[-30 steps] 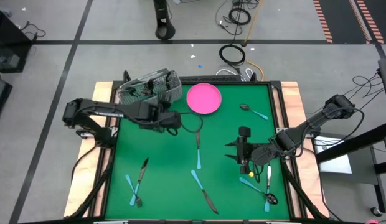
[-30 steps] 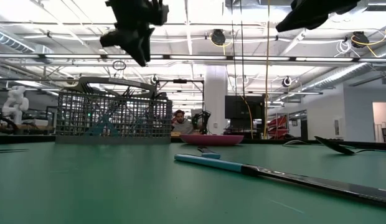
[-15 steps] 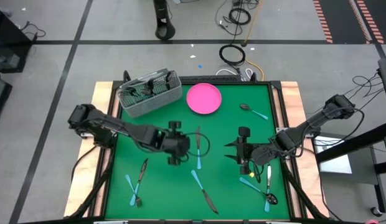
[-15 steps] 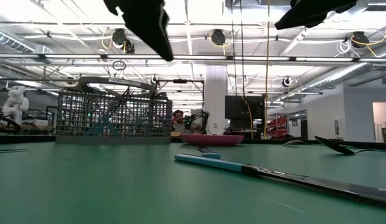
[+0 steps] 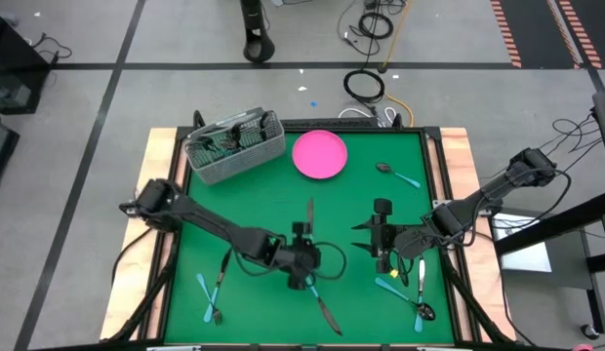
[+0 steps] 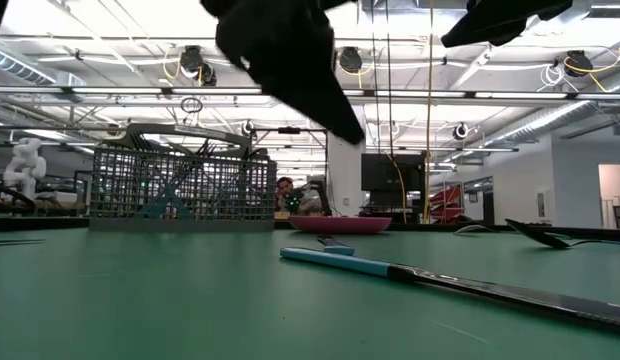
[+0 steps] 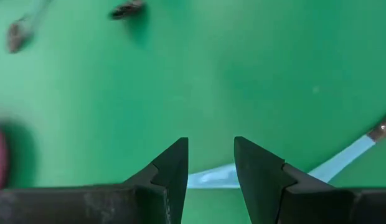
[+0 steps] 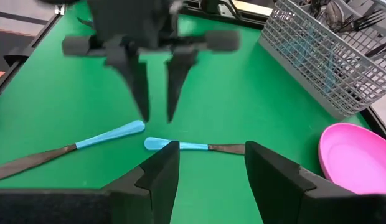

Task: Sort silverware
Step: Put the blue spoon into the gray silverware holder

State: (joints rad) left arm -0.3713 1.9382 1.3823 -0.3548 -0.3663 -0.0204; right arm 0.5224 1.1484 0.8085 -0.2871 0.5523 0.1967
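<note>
From above, the left end effector hangs released over a blue-handled knife at mid-desk; eight utensils lie loose, more in the wire basket. The right end effector waits, released. The right wrist view shows two blue-handled utensils.

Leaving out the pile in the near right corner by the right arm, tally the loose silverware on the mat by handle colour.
Blue-handled pieces: 5
All-metal pieces: 0
Total: 5
</note>
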